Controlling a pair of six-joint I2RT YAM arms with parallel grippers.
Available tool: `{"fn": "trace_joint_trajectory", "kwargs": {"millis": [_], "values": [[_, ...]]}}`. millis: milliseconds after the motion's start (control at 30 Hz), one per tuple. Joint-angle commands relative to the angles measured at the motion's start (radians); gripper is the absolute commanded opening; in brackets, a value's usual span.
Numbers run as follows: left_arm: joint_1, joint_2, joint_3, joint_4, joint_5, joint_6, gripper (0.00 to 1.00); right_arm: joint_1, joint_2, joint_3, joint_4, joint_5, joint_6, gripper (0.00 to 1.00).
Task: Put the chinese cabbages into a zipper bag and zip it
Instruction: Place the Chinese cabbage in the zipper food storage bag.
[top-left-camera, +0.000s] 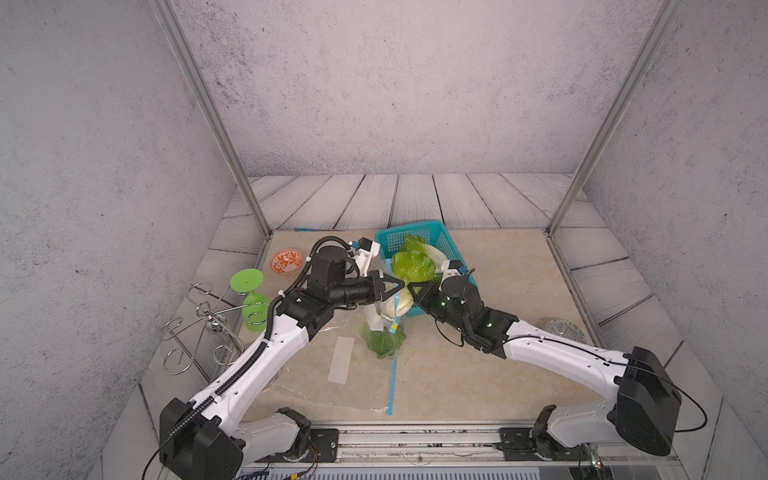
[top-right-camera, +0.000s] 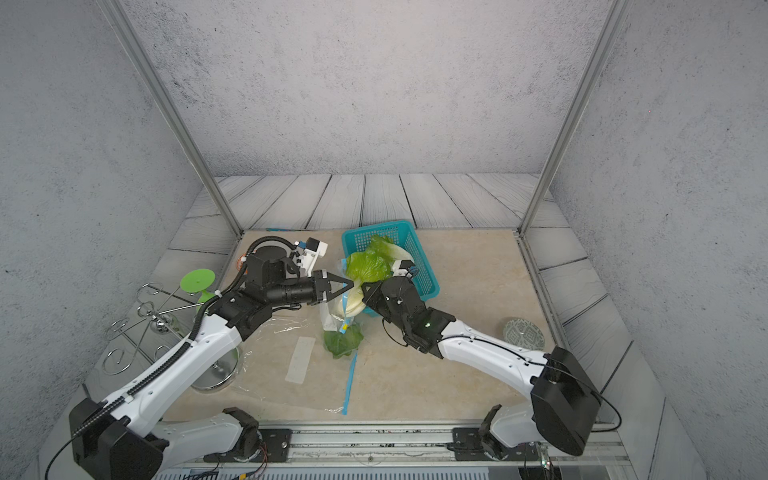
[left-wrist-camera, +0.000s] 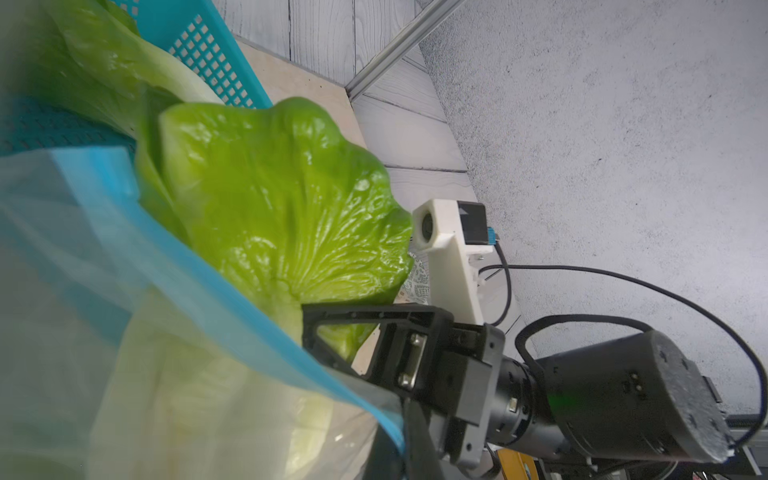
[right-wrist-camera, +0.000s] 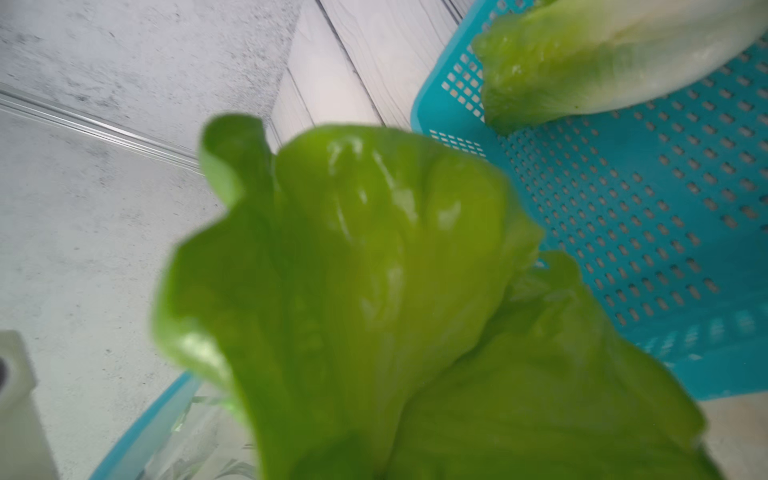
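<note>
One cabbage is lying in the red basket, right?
Almost. The basket is blue-green, not red. One cabbage does lie in it, with its white end and green leaves showing. The right wrist view shows this clearly.

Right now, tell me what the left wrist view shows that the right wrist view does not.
Only the left wrist view shows the right gripper clamped on the held cabbage, and pale cabbage through the zipper bag. Only the right wrist view looks into the basket, onto its perforated floor. Both show the held cabbage's green top, the second cabbage in the basket and the bag's blue strip.
</note>
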Motion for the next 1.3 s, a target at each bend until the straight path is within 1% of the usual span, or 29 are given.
{"fn": "trace_joint_trajectory", "kwargs": {"millis": [0,100,167,200,267,300,333,367,433,533,667,733,800,867,900,933,967,1033,1067,1167,1267], "values": [[0.001,0.017,-0.012,0.028,0.085,0.049,0.0,0.005,-0.027,0.002,0.021,0.052,-0.009,0.15],[0.001,0.035,-0.021,0.009,0.113,0.079,0.0,-0.003,-0.09,0.021,-0.035,0.069,-0.033,0.15],[0.001,0.034,-0.016,-0.038,0.088,0.127,0.01,-0.004,-0.114,0.086,-0.128,0.049,-0.064,0.15],[0.001,0.033,-0.007,-0.067,0.069,0.159,0.03,-0.004,-0.124,0.103,-0.144,0.031,-0.077,0.15],[0.002,0.036,0.016,-0.106,0.044,0.209,0.04,-0.002,-0.125,0.101,-0.136,0.0,-0.064,0.18],[0.001,0.043,0.03,-0.11,0.047,0.222,0.05,-0.003,-0.112,0.1,-0.132,-0.019,-0.048,0.21],[0.001,0.049,0.037,-0.101,0.057,0.224,0.05,-0.003,-0.096,0.1,-0.127,-0.039,-0.029,0.21],[0.001,0.052,0.038,-0.087,0.065,0.222,0.05,-0.006,-0.082,0.097,-0.119,-0.053,-0.001,0.21],[-0.006,0.047,0.028,-0.054,0.072,0.218,0.05,-0.025,-0.057,0.078,-0.062,-0.082,0.082,0.14],[-0.029,0.022,-0.012,-0.018,0.085,0.244,0.06,-0.054,-0.052,0.084,-0.016,-0.088,0.147,0.09],[-0.033,0.005,-0.047,-0.054,0.108,0.296,0.07,-0.07,-0.068,0.146,-0.045,-0.094,0.136,0.07],[-0.033,-0.001,-0.048,-0.065,0.107,0.325,0.07,-0.044,-0.051,0.188,-0.1,-0.098,0.11,0.07],[-0.033,0.002,-0.036,-0.039,0.116,0.328,0.08,-0.009,-0.002,0.184,-0.106,-0.08,0.1,0.07],[-0.029,0.011,-0.025,-0.049,0.098,0.356,0.08,-0.008,0.059,0.157,-0.048,-0.147,0.151,0.1],[-0.025,0.015,-0.022,-0.08,0.094,0.395,0.08,-0.006,0.066,0.147,-0.051,-0.144,0.158,0.11],[-0.019,0.016,-0.023,-0.093,0.08,0.395,0.08,-0.005,0.066,0.151,-0.076,-0.141,0.162,0.13],[-0.01,0.013,-0.041,-0.075,0.08,0.376,0.08,-0.005,0.064,0.156,-0.084,-0.15,0.142,0.15],[0.008,0.007,-0.093,0.012,0.091,0.329,0.09,-0.001,0.05,0.183,-0.165,-0.161,0.094,0.2],[0.021,0.009,-0.107,0.031,0.078,0.315,0.09,0.003,0.041,0.186,-0.188,-0.157,0.064,0.23],[0.058,0.02,-0.122,0.072,0.058,0.291,0.07,0.012,0.023,0.184,-0.229,-0.177,0.007,0.27],[0.07,0.017,-0.133,0.154,0.04,0.242,0.06,0.016,0.017,0.165,-0.219,-0.196,-0.006,0.3]]}}
